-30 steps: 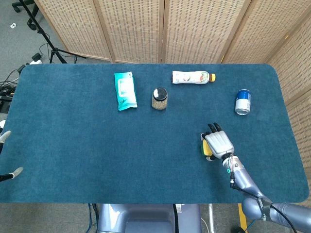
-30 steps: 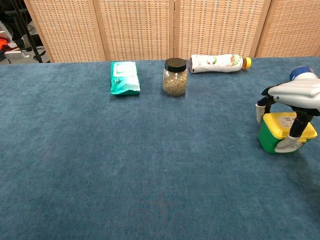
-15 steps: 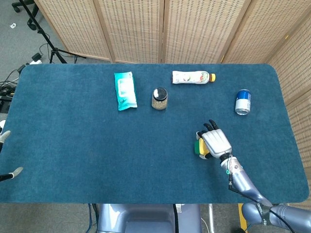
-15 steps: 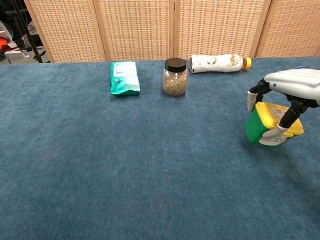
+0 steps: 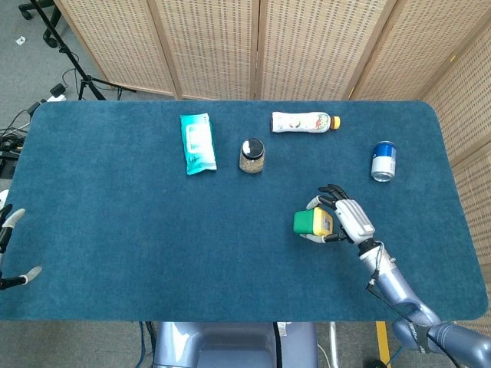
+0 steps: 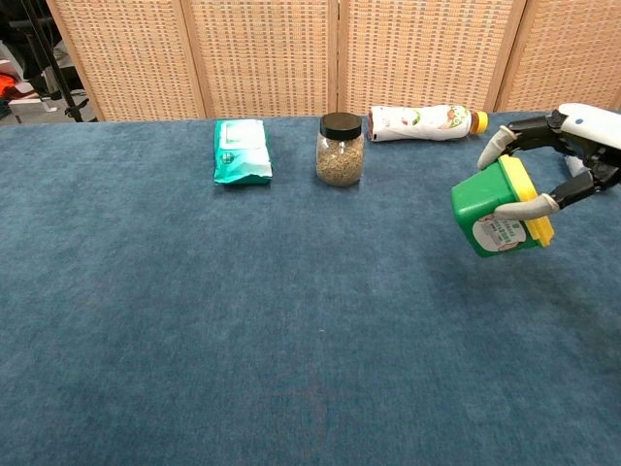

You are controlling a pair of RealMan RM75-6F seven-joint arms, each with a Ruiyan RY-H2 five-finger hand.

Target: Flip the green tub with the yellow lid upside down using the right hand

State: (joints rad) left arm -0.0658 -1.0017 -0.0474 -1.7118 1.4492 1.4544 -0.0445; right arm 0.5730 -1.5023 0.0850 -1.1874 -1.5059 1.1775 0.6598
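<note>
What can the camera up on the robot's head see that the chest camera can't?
Only the head view shows the whole blue can near the table's right side and the left hand at the left edge.

Only the chest view shows the white label on the green tub.

Both show the right hand holding the tub tipped on its side, yellow lid toward the hand, plus the teal packet, the jar and the lying bottle.

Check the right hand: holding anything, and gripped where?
Right hand holds the green tub at its yellow lid end, fingers around the rim.
</note>
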